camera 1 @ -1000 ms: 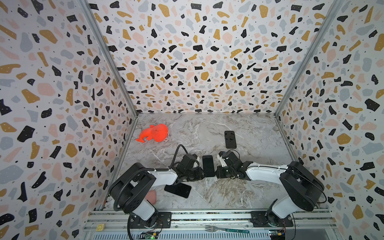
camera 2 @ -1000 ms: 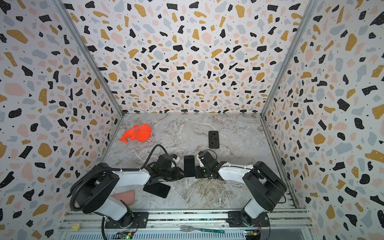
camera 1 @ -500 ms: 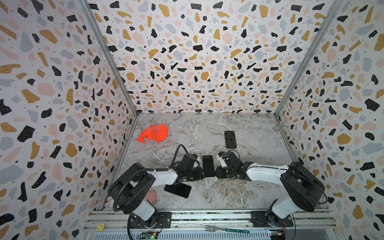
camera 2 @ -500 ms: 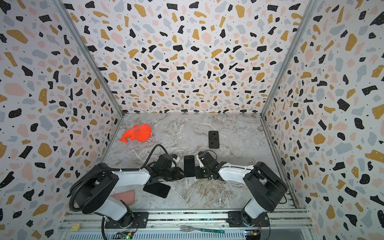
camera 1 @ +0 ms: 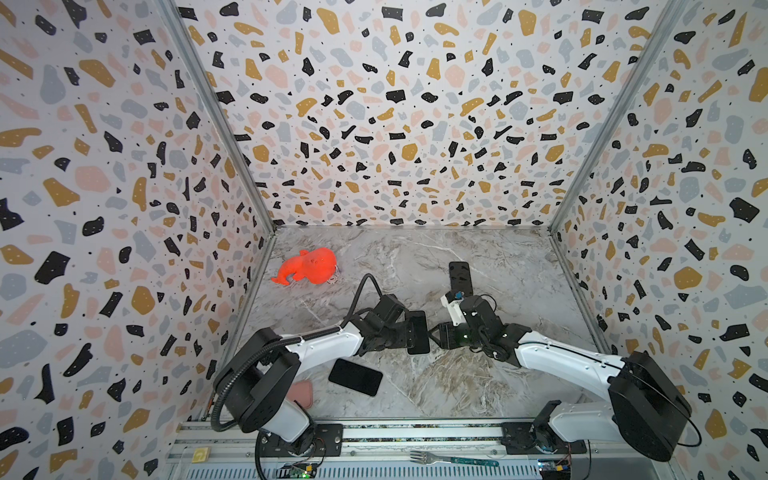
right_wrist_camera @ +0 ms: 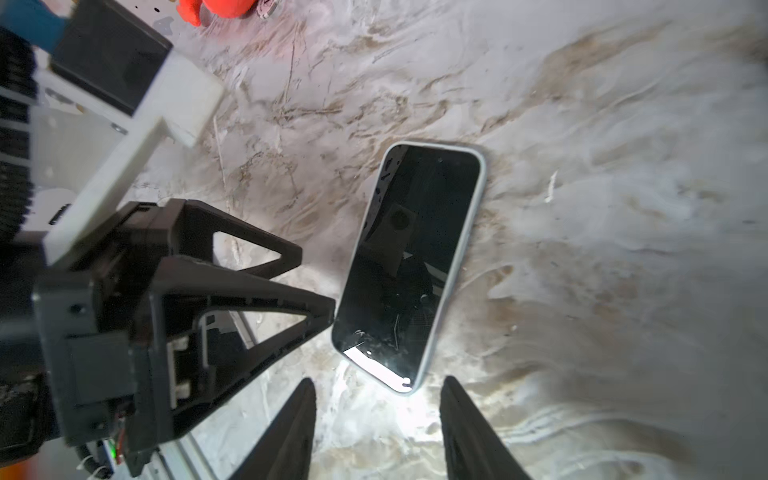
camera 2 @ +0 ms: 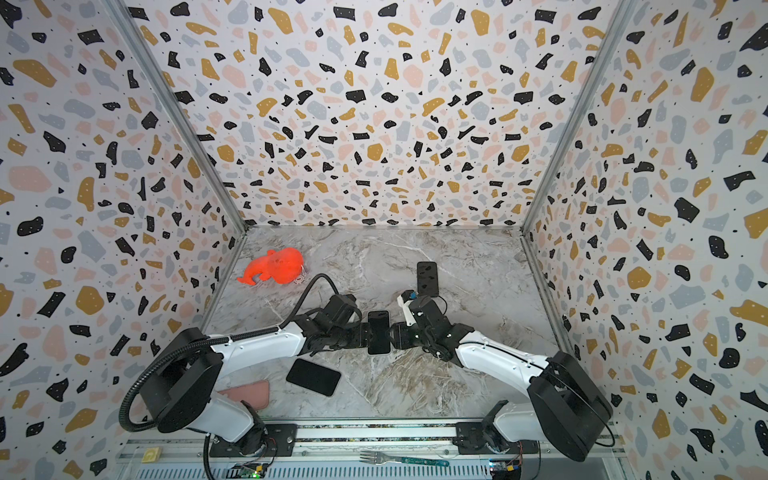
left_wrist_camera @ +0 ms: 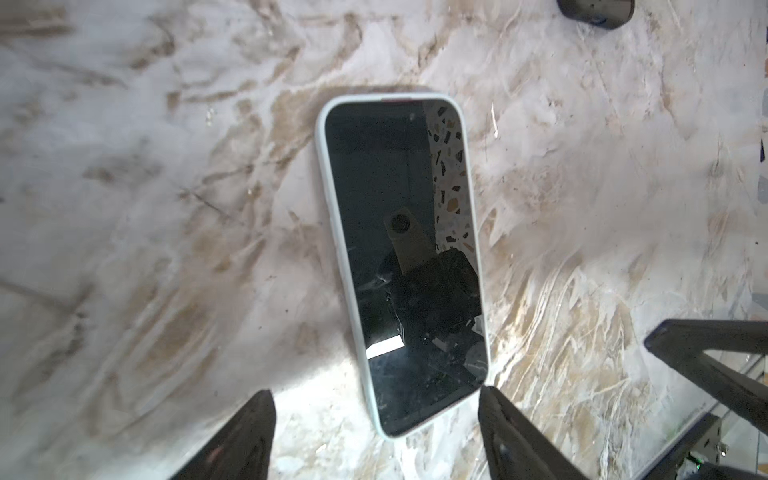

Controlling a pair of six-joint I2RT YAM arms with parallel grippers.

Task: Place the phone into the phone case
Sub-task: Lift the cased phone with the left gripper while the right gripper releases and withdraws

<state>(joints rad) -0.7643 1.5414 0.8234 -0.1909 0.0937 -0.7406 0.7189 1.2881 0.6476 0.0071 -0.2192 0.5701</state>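
Two grippers are seen at the middle of both top views, each with fingers spread apart and nothing held: the left gripper (left_wrist_camera: 374, 399) close by the left long edge of the phone (camera 2: 378, 332), the right gripper (right_wrist_camera: 378, 380) just beside its right edge. Between them the phone is laid flat, face up, on the marble table (camera 1: 478, 386) with a pale phone case (left_wrist_camera: 328, 208) wrapped around its rim. Farther out, a second dark phone (camera 1: 355, 377) is found lower left of centre and an orange toy (camera 1: 307, 266) at upper left.

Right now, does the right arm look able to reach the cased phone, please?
Likely yes: the phone lies flat just ahead of the right arm's open jaws, with nothing between.
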